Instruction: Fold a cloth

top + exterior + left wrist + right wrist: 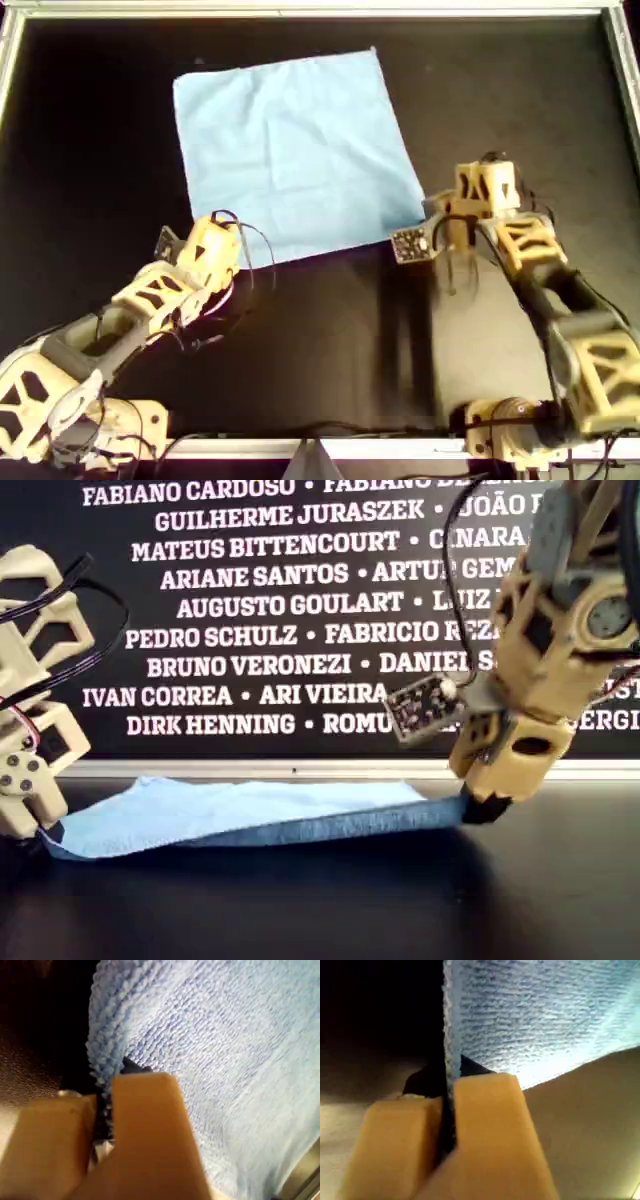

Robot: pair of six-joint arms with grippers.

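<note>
Jaws of both my grippers, left [213, 243] and right [432, 225], pinch the cloth's [295, 150] near corners (one each), the rest lying flat on the dark worktop [330, 340].

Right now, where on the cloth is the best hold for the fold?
The two near corners of the cloth, approached from the arms' side: it lies flat, and the left end effector and right end effector already pinch them.
</note>
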